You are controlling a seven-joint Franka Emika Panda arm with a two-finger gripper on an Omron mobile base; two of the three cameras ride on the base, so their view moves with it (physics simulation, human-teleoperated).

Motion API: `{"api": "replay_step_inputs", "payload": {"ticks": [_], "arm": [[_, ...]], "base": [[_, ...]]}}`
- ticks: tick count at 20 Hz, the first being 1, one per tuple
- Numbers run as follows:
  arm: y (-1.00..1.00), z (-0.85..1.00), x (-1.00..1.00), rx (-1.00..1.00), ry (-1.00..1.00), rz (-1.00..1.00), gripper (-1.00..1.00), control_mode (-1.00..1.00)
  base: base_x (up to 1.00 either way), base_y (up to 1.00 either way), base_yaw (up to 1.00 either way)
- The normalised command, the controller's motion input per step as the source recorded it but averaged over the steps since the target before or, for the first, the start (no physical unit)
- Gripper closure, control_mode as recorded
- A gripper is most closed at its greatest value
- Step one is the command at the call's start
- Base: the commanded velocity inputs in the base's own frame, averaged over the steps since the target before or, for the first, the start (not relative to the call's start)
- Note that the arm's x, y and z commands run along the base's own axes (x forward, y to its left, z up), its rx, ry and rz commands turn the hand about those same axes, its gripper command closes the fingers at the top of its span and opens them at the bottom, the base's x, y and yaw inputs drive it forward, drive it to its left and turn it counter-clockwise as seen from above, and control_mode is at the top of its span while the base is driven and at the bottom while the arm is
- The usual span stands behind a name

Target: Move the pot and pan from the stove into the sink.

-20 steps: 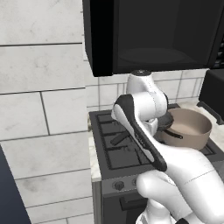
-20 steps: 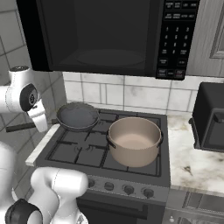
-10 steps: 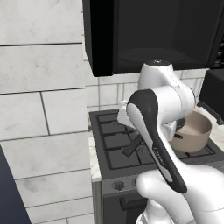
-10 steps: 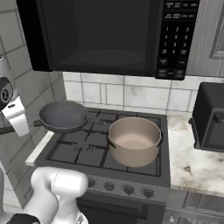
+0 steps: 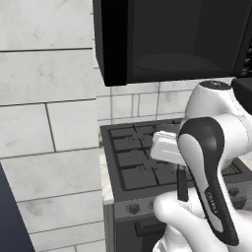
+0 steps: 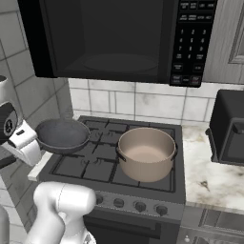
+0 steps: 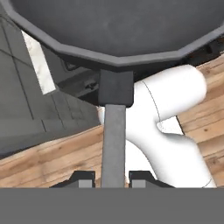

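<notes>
1. Stove (image 6: 114, 167): dark grey gas range, matte black square grates, row of round knobs along the front edge, set between a pale tiled wall and a marbled white tabletop (image 6: 209, 176).
2. Microwave (image 6: 114, 38): glossy black box overhead, keypad at its right.
3. Toaster oven (image 6: 231, 128): black, boxy, on the tabletop right of the stove.
4. Pot (image 6: 146, 153): deep, round, tan-beige metal with paler inside and dark loop side handles, standing on the stove's right grates.
5. Pan (image 6: 62, 135): shallow, round, dark grey, faceted rim in the hand view, lifted over the stove's left edge, clear of the grates.
6. Pan handle (image 7: 113, 144): long, flat, grey strip joined to the pan by a dark square bracket.
7. Gripper (image 7: 113, 177): small dark jaws pinching the pan handle from both sides, wood-plank floor (image 7: 48, 157) beneath.
</notes>
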Motion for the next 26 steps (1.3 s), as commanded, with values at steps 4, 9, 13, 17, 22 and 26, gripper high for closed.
{"api": "replay_step_inputs", "payload": {"ticks": [4,9,13,17,22,26], "arm": [[-0.56,-0.38,-0.29,0.07,-0.28,0.24,1.0,-1.0],[-0.28,-0.1,-0.22,0.0,-0.29,0.13,1.0,-1.0],[0.0,0.0,0.0,0.0,0.0,0.0,1.0,-1.0],[0.0,0.0,0.0,0.0,0.0,0.0,1.0,1.0],[0.0,0.0,0.0,0.0,0.0,0.0,1.0,1.0],[0.0,0.0,0.0,0.0,0.0,0.0,1.0,1.0]], "base": [[0.0,0.0,0.0],[0.0,0.0,0.0],[0.0,0.0,0.0],[-0.43,-0.07,0.0],[-0.87,-0.1,0.0],[-0.76,-0.06,0.0]]}}
